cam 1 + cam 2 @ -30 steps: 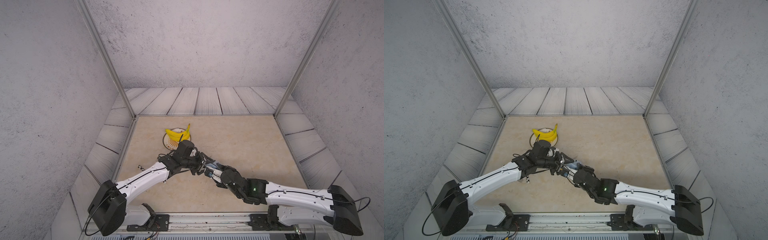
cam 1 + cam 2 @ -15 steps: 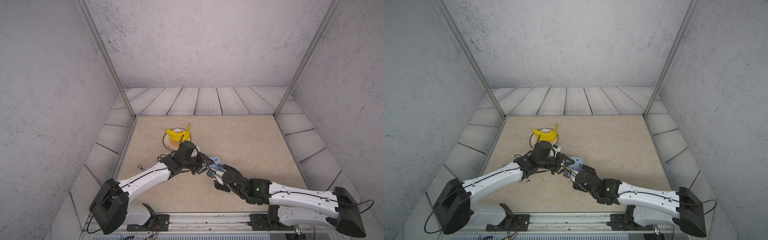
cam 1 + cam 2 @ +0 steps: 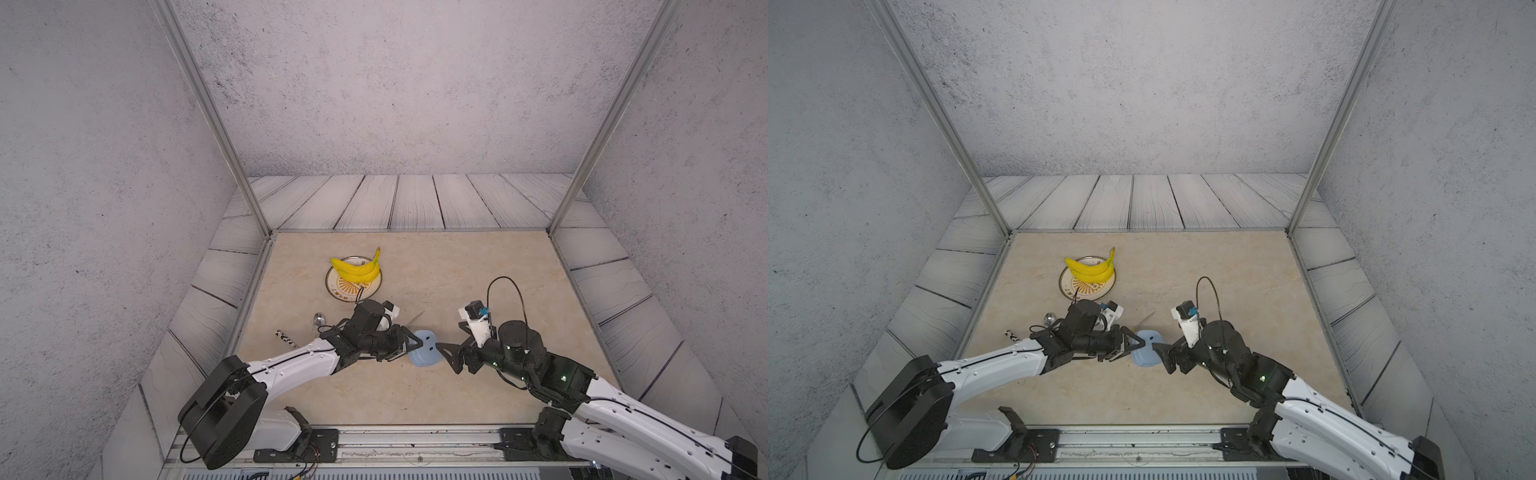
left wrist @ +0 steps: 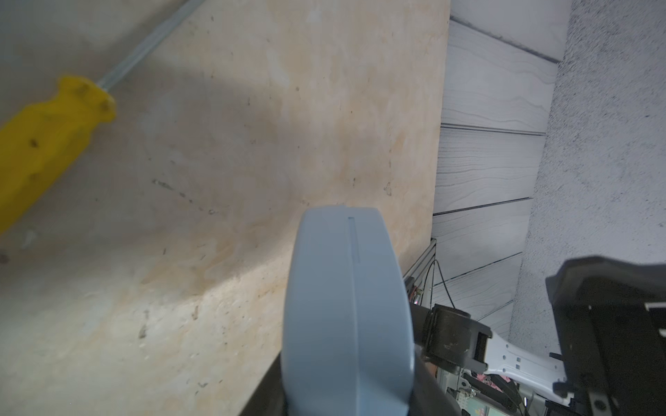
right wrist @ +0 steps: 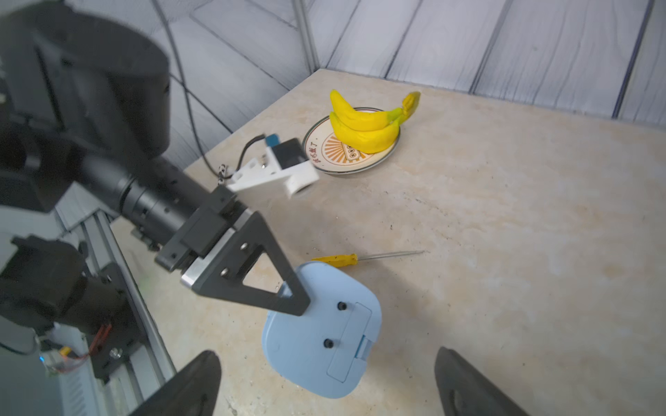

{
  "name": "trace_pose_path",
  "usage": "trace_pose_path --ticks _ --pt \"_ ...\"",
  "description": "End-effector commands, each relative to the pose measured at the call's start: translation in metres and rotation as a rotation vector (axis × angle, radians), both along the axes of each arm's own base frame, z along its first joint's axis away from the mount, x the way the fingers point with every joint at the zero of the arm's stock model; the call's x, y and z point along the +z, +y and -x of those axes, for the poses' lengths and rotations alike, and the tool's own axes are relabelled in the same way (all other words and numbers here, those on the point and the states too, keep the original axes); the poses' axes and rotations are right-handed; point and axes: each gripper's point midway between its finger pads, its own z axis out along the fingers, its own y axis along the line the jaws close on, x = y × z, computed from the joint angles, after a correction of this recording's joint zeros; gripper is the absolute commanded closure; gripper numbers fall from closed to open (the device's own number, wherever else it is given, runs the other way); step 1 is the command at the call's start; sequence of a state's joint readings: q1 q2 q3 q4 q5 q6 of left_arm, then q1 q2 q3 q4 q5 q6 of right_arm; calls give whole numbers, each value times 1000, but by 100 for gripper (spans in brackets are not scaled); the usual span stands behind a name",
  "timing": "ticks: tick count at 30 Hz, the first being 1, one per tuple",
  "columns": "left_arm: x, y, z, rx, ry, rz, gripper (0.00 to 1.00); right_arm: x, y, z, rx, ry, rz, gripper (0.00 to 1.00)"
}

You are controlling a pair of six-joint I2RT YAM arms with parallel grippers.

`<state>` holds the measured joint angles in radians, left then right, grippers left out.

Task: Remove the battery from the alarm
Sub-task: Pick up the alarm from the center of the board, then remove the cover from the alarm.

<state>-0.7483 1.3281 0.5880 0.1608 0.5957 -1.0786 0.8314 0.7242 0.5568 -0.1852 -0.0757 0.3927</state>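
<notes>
Two robot arms meet low over the beige worktop (image 3: pixel 478 266), their wrists turned toward each other. The left fingers (image 3: pixel 419 343) are clamped on one edge of the alarm (image 5: pixel 320 342); one finger lies across its back and the other is hidden behind it. The right fingers (image 3: pixel 449 355) stand wide apart and empty, with their tips just short of the alarm's opposite edge and clear of it in the right wrist view. A round patterned plate (image 3: pixel 337 289) sits well beyond the left fingers and carries a bunch of yellow bananas (image 3: pixel 356 268). The alarm is light blue and is held on edge between the two sets of fingers, its plain back facing the right fingers. Whether its lower edge touches the worktop cannot be determined. The rectangular hatch (image 5: pixel 347 342) on that back is closed, and the battery is not in sight. A yellow-handled screwdriver (image 5: pixel 335 258) lies flat just beyond the left fingers, close behind the alarm.
</notes>
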Motion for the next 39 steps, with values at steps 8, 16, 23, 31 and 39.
trace_pose_path --ticks 8,16,23,31,39 --pt "-15 9 13 -34 -45 94 73 -39 2 9 -55 467 -431 1" --pt "-36 21 21 -47 5 87 74 -67 15 8 -43 599 -472 1" --pt "-56 41 20 -9 48 67 73 -80 42 -2 -2 657 -447 7" --pt "-71 53 22 -8 84 41 67 -93 64 -4 -5 657 -380 9" --pt "-83 59 23 -1 113 16 64 -103 71 -1 -2 663 -326 11"
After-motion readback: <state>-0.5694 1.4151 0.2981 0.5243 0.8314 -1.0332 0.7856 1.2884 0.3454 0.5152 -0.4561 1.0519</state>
